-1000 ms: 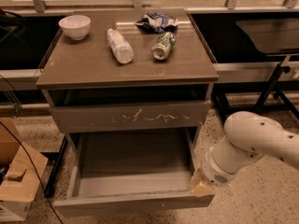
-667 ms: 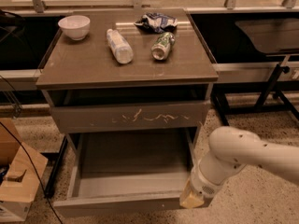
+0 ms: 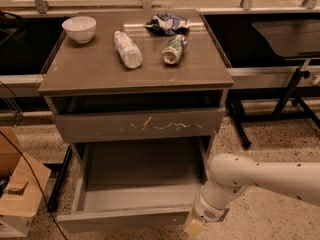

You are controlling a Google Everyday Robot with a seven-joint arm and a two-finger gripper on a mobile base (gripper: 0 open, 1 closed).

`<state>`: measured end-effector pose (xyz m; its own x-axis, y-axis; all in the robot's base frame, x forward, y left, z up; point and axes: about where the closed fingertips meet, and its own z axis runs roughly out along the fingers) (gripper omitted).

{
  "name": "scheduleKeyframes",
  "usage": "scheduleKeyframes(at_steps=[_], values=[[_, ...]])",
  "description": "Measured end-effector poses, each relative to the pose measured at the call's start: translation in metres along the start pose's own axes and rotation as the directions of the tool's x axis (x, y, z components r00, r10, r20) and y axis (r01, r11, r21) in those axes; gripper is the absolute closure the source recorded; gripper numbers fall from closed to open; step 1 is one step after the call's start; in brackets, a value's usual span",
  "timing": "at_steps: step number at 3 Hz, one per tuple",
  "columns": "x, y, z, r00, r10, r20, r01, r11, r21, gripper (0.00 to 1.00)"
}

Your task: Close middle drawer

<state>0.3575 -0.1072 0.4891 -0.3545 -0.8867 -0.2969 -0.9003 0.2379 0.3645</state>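
The middle drawer (image 3: 142, 179) is pulled far out of the grey-brown cabinet, and its shallow grey box interior is empty. Its plain front panel (image 3: 125, 218) is at the bottom of the view. Above it is the drawer front with pale scratch marks (image 3: 137, 125), which is pushed in. My gripper (image 3: 196, 226) is at the end of the white arm (image 3: 260, 176). It is low at the right end of the open drawer's front panel, close to or touching its outer face.
On the cabinet top (image 3: 90, 76) are a white bowl (image 3: 79, 28), a lying plastic bottle (image 3: 127, 49), a lying can (image 3: 173, 49) and a crumpled bag (image 3: 166, 23). A cardboard box (image 3: 17, 194) stands on the floor at the left. Black table legs (image 3: 295, 91) are at the right.
My arm has swung left and downward, bringing the gripper from beside the drawer's right side to the front panel's right end. The drawer is still as far out as before.
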Motion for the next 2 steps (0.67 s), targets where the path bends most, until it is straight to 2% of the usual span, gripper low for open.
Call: scheduleKeyframes(at_steps=[2], values=[[0.013,-0.047,0.061,0.995,0.078,0.069,-0.073,0.9942,-0.079,1.0]])
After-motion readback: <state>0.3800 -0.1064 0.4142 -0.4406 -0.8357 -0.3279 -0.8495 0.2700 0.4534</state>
